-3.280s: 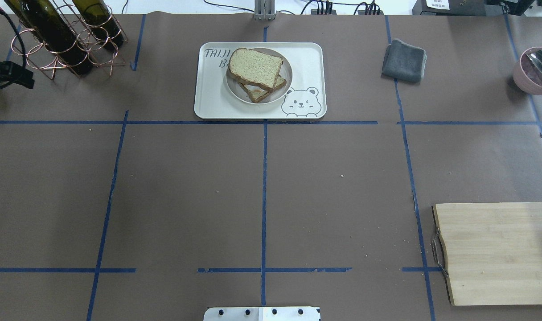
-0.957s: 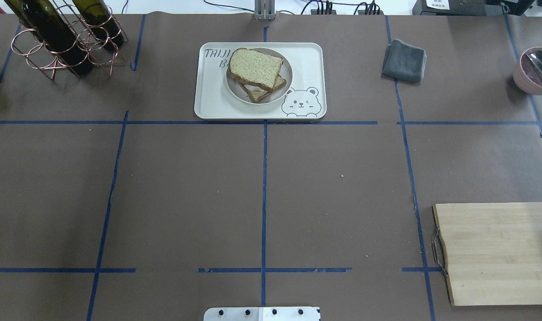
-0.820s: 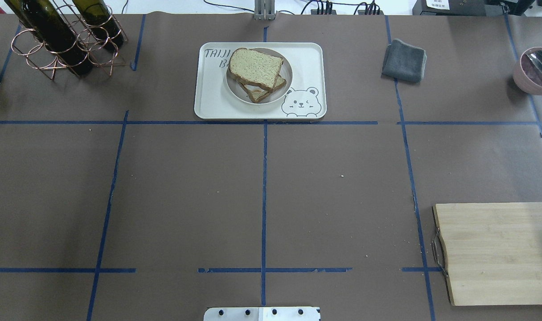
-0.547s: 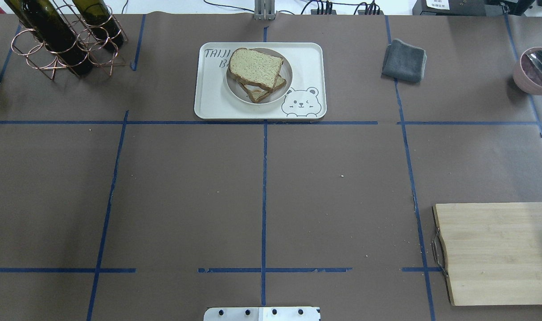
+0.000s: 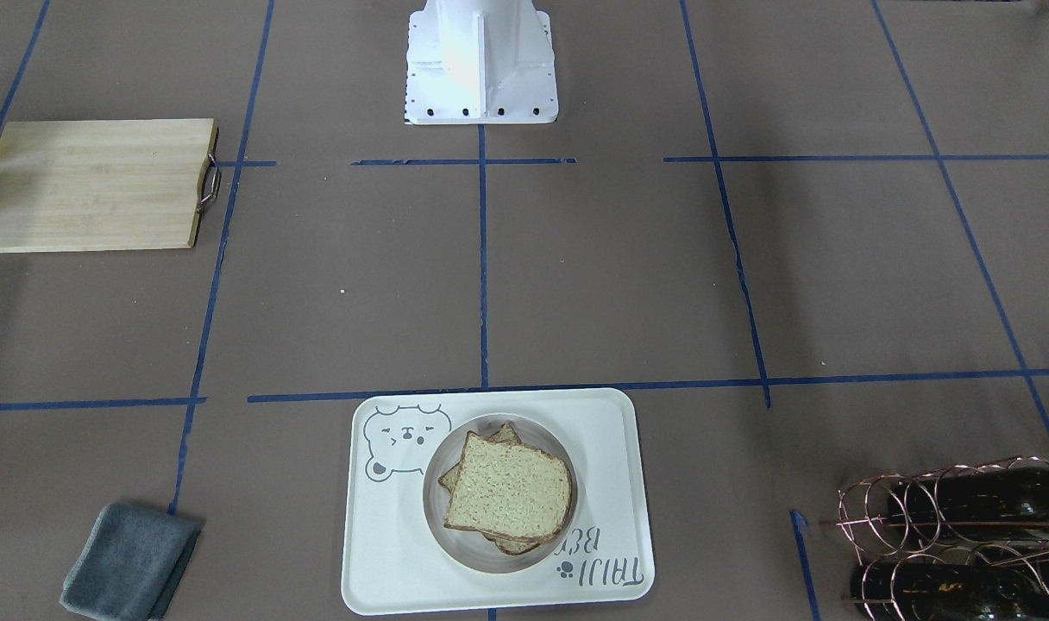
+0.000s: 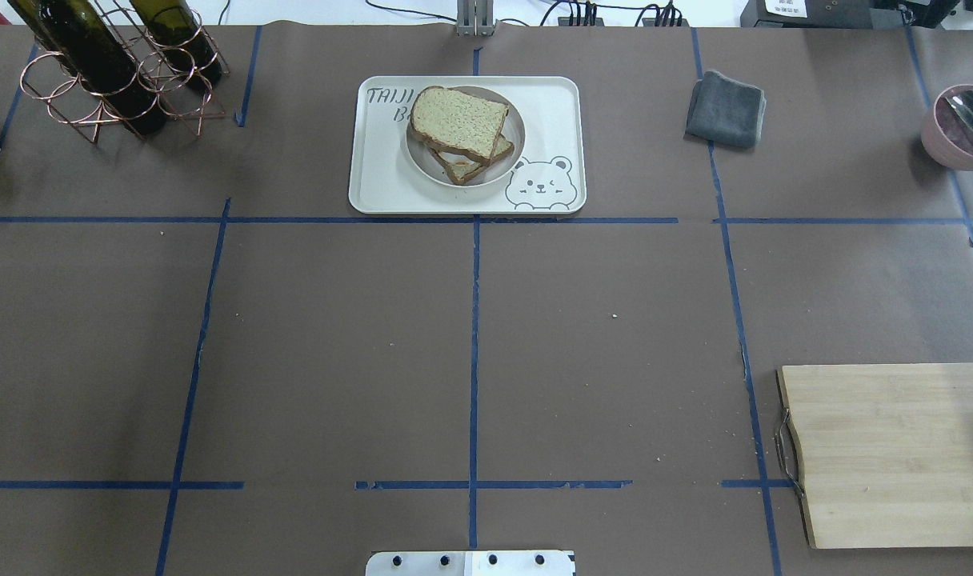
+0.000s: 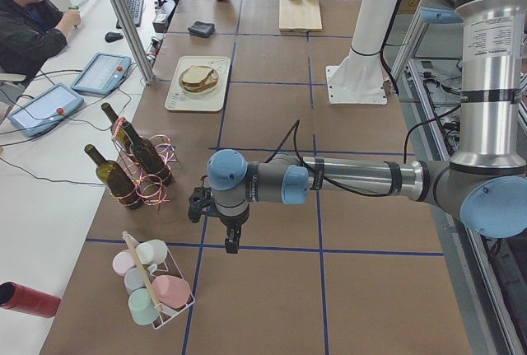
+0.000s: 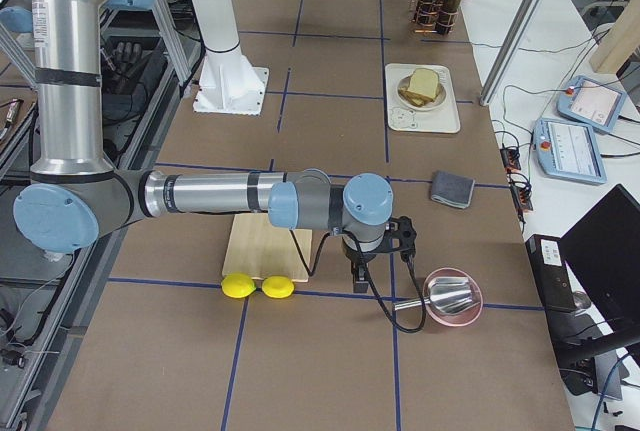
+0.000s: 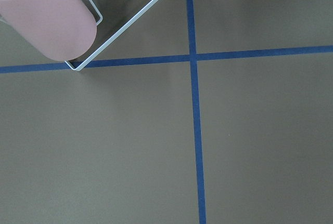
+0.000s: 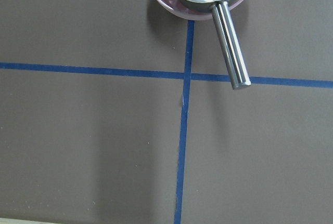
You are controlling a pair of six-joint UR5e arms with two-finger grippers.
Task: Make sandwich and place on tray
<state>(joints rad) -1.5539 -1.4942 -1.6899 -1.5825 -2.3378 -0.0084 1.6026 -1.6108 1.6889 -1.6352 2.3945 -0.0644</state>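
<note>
1. 1 sandwich (image 6: 458, 122) of 2 bread slices, lying on a round plate (image 6: 517, 140) in the middle of the tray (image 6: 554, 108), not gripped by anything.
2. Left gripper (image 7: 233, 238) well apart from it, pointing down near a cup rack (image 7: 152, 285); cannot tell if clenched or released.
3. Right gripper (image 8: 358, 273) also well apart, pointing down just beside a pink bowl (image 8: 452, 301); jaw state again impossible to tell.
</note>
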